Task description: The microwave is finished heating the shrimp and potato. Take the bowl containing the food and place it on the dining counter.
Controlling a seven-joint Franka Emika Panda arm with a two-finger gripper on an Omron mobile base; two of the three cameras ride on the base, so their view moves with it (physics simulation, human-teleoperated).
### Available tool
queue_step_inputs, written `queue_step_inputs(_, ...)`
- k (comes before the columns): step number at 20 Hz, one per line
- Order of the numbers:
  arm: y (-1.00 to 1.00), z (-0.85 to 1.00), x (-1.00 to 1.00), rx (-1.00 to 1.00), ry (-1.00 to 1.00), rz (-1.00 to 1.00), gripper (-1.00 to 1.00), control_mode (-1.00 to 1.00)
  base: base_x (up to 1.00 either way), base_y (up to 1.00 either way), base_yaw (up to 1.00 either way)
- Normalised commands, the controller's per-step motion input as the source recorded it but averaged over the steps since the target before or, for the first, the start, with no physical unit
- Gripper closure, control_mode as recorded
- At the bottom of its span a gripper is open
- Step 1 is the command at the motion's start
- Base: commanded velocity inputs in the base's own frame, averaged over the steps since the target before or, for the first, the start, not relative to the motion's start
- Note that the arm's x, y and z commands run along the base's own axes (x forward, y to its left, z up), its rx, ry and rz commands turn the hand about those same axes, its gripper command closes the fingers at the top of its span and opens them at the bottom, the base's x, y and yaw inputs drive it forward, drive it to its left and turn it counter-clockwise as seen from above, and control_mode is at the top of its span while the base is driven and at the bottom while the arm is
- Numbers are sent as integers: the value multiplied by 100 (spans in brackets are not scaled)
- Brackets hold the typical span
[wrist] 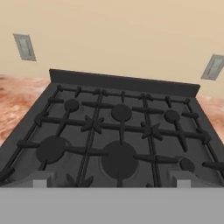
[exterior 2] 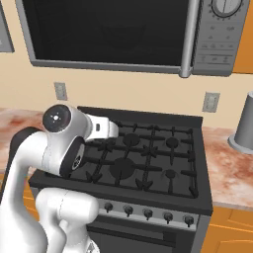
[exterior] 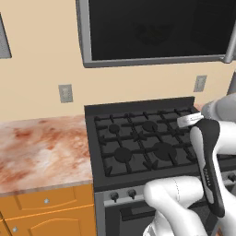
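Grey microwave [exterior 2: 113, 34] shut above the stove, arm low, nothing in hand.

Dark glass door closed across the microwave, mounted on the wall over the black stove [exterior 2: 143, 153]; its handle [exterior 2: 190, 37] runs down the right edge beside the dial panel [exterior 2: 220, 34]. The bowl sits inside; its faint outline can be made out through the glass. Mottled counter [exterior: 41, 147] flanks the stove's left edge. The gripper [wrist: 111, 179] hangs over the front burners, jaws spread wide and empty. Risk: reaching up from this low pose, the arm could strike the microwave's underside, or miss the slim handle and leave the door shut.
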Motion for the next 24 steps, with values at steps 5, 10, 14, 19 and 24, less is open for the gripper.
queue_step_inputs(5, -28, 0, 0, 0, -1, 0, -100, -100, 0, 0, 0)
queue_step_inputs(10, 0, 0, 0, 0, 0, 0, -100, -100, 0, 0, 0)
queue_step_inputs(14, 0, 0, 0, 0, 0, 0, -100, -100, 0, 0, 0)
queue_step_inputs(19, 0, 0, 0, 0, 0, 0, -100, -100, 0, 0, 0)
queue_step_inputs(24, -10, 0, 0, 0, 0, 0, -100, -100, 0, 0, 0)
